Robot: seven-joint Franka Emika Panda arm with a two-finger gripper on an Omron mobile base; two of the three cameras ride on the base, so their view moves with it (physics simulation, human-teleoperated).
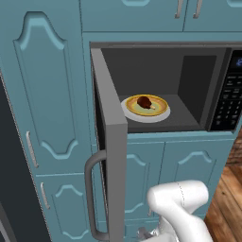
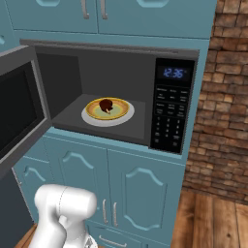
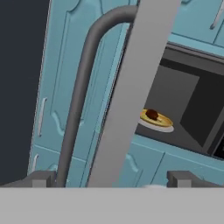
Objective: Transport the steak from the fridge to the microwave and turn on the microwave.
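Teal cabinetry frames the microwave [image 1: 160,87]; steak [image 1: 144,101] sits on the plate [image 1: 158,115] inside, door [image 3: 131,96] swung wide. Gripper [image 3: 111,178] jaws fully open, empty, short of the door edge beside its handle [image 3: 81,87]. Next: push door shut squarely, avoid snagging the handle, then hit the keypad [image 2: 169,121].

1. The smooth, shiny white robot arm [image 1: 182,208] is fat and round, like a bent tube.
2. Its elbow has a rounded end cap, seen in both base views.
3. The claw [image 3: 111,179] has two small dark grey, blocky finger tips [image 3: 40,178], set wide apart.
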